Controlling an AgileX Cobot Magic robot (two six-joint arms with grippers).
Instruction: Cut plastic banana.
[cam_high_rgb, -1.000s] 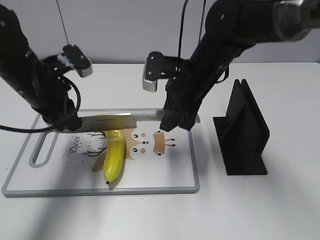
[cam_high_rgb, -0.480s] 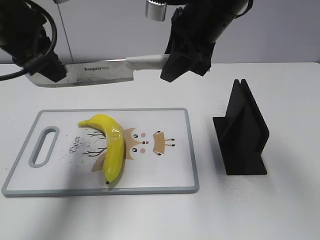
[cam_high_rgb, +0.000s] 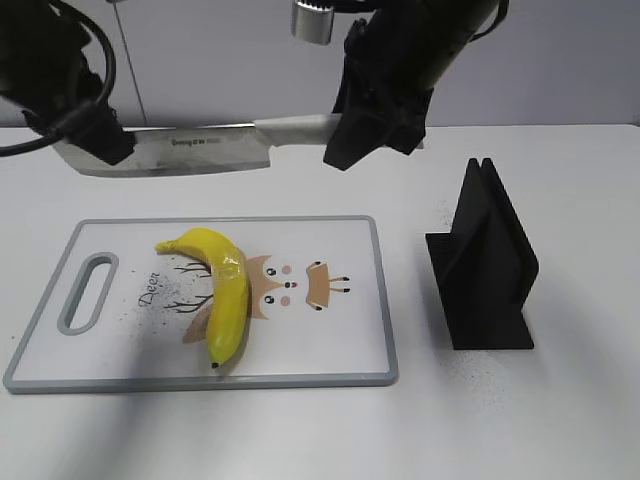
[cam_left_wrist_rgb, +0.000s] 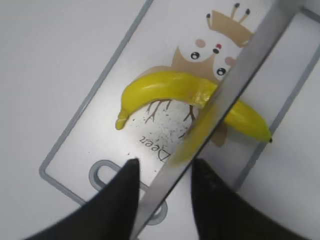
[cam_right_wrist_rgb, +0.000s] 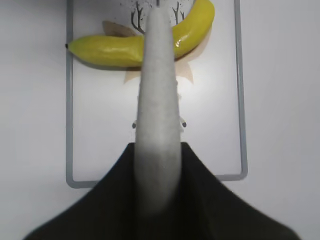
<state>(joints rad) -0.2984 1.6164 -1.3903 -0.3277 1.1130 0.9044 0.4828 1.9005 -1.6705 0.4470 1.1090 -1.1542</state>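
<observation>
Black and matte, the right gripper (cam_high_rgb: 372, 140) pinches the pale grey handle (cam_high_rgb: 295, 125) of a knife (cam_high_rgb: 200, 150), its two fingers (cam_right_wrist_rgb: 205, 200) pressed against either side of the handle in the right wrist view. The left gripper (cam_high_rgb: 95, 140) is letting go of the far end of the steel blade (cam_left_wrist_rgb: 220, 100); in the left wrist view its fingers (cam_left_wrist_rgb: 117, 200) sit to either side of the blade's tip. Between the two grippers the knife hangs level in the air, well above the cutting board (cam_high_rgb: 340, 375), with its flat side toward the exterior camera.

On the cutting board lies the plastic banana (cam_high_rgb: 222, 290), whole and glossy yellow, curving from the board's upper middle toward its near edge, where a dark tip points at the rim. A shiny band wraps the banana near its bend. The banana lies partly across the cartoon deer print (cam_high_rgb: 295, 285) at the board's centre, and the board's handle slot (cam_high_rgb: 88, 292) is on the side away from the stand. To the right of the cutting board, clear of it, stands a black knife stand (cam_high_rgb: 485, 265) on the white table (cam_high_rgb: 560, 420).
</observation>
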